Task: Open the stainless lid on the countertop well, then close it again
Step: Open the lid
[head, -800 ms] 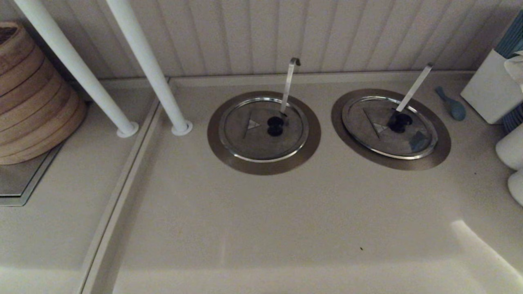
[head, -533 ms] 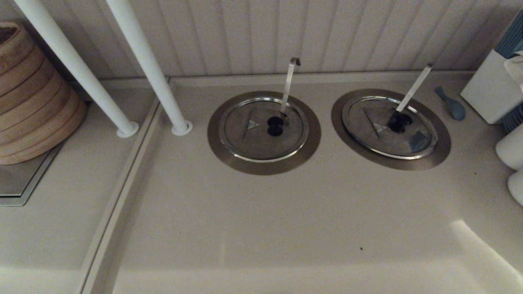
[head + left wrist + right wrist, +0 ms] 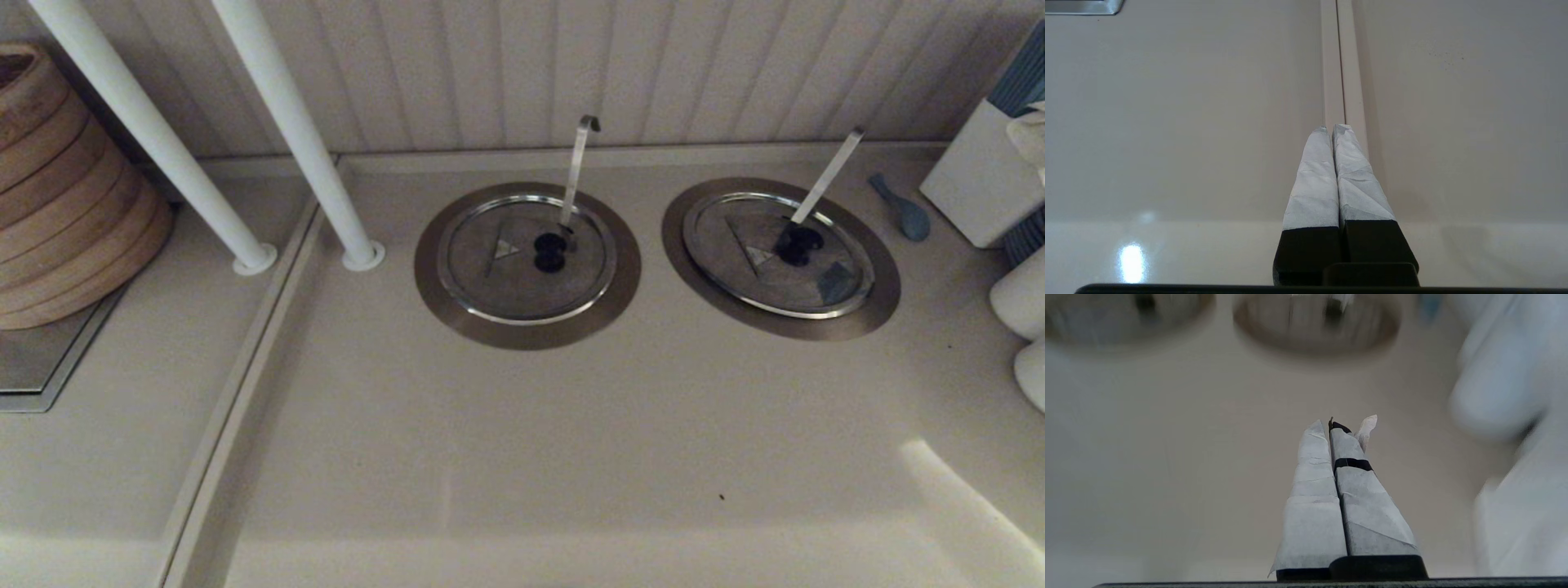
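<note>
The stainless lid (image 3: 775, 260) lies flat over the countertop well (image 3: 886, 286) at the back right, with a black knob, a triangle mark and a bluish-grey patch near its rim. A straight flat utensil handle (image 3: 829, 175) pokes out by the knob. In the right wrist view the lid (image 3: 1314, 320) shows far ahead of my right gripper (image 3: 1327, 424), which is shut and empty above bare counter. My left gripper (image 3: 1330, 128) is shut and empty over a counter seam (image 3: 1338, 61). Neither gripper shows in the head view.
A second lid (image 3: 526, 260) with a hook-tipped handle (image 3: 578, 167) covers the left well. Two white poles (image 3: 318, 163) and a bamboo steamer stack (image 3: 69, 196) stand at the left. A blue spoon (image 3: 902, 208), a white box (image 3: 980, 175) and white containers (image 3: 1020, 302) crowd the right edge.
</note>
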Motion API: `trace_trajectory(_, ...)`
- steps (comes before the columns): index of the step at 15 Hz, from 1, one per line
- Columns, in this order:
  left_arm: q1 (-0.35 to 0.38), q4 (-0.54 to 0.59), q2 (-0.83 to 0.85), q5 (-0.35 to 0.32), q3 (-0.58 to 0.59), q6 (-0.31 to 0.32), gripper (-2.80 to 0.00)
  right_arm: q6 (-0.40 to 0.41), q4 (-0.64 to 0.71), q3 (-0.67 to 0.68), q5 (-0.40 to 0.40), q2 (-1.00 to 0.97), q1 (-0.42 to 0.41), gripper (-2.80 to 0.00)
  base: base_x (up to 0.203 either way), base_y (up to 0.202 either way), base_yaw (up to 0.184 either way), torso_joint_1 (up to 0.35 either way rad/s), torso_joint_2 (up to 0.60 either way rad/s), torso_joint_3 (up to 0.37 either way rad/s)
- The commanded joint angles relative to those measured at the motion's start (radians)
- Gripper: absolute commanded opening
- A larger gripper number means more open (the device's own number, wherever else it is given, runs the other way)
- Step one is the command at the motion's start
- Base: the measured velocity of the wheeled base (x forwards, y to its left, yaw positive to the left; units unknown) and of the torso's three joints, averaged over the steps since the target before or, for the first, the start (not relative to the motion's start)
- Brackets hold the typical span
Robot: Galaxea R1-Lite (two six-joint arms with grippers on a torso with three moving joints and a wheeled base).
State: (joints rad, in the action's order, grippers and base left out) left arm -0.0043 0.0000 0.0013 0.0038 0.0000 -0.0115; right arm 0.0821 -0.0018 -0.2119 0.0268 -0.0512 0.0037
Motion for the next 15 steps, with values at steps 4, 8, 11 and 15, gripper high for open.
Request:
trace_trajectory(4, 0.000, 0.000, 0.000, 0.000, 0.000, -0.001, -2.80, 0.012, 0.005, -0.521, -0.035, -0.652, -0.057, -2.80, 0.000, 0.000, 0.000, 0.000, 0.00, 0.000)
trace_trajectory(8, 0.000, 0.000, 0.000, 0.001, 0.000, -0.001, -2.80, -0.048, 0.001, -0.878, -0.129, -1.102, -0.084, -2.80, 0.000, 0.000, 0.000, 0.000, 0.00, 0.000)
trace_trajectory(11, 0.000, 0.000, 0.000, 0.001, 0.000, -0.001, -2.80, -0.101, -0.009, -0.988, -0.206, -1.310, -0.087, -2.80, 0.000, 0.000, 0.000, 0.000, 0.00, 0.000)
trace_trajectory(15, 0.000, 0.000, 0.000, 0.001, 0.000, -0.001, -2.80, -0.139, -0.248, -0.878, -0.091, -1.403, -0.072, -2.80, 0.000, 0.000, 0.000, 0.000, 0.00, 0.000)
